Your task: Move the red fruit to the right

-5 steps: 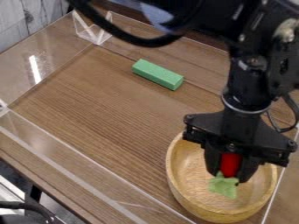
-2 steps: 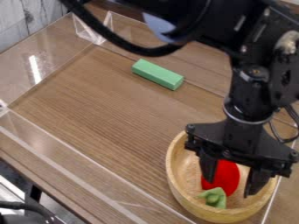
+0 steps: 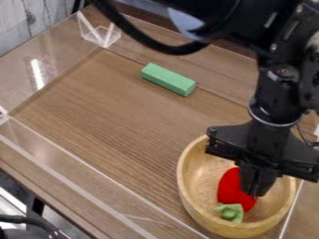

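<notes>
Small matte red toy fruit with green cap (image 3: 236, 191) lies in the round wooden bowl (image 3: 193, 177) at the tabletop's (image 3: 100, 103) right, hand (image 3: 255, 185) above it closed, holding nothing; task looks about done.

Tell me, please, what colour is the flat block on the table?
Green; the block shows in the camera view.

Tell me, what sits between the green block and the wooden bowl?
Nothing: in the camera view, only bare wooden tabletop runs from the green block to the bowl, where the fruit lies.
</notes>
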`<state>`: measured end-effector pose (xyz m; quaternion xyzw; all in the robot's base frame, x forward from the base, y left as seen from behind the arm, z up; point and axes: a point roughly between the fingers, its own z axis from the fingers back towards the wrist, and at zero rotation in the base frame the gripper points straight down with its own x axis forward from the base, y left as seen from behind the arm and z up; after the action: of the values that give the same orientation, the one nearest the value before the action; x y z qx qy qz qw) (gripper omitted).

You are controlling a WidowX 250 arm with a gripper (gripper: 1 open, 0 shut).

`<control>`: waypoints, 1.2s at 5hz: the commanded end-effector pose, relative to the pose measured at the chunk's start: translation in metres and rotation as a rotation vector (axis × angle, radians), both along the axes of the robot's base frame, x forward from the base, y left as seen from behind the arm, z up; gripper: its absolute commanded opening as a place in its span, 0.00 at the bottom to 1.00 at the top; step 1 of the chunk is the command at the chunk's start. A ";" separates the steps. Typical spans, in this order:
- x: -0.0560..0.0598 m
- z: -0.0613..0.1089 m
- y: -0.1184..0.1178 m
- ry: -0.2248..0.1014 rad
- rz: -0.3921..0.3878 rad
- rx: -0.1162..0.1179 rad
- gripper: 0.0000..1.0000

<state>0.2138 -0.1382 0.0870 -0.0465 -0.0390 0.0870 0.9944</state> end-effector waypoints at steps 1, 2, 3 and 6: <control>0.002 0.019 0.002 -0.071 -0.016 -0.023 0.00; 0.005 0.024 0.009 -0.091 -0.023 -0.025 0.00; 0.014 0.035 0.026 -0.118 -0.004 -0.005 0.00; 0.015 0.014 0.028 -0.096 -0.027 0.018 1.00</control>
<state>0.2241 -0.1085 0.0928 -0.0359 -0.0713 0.0708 0.9943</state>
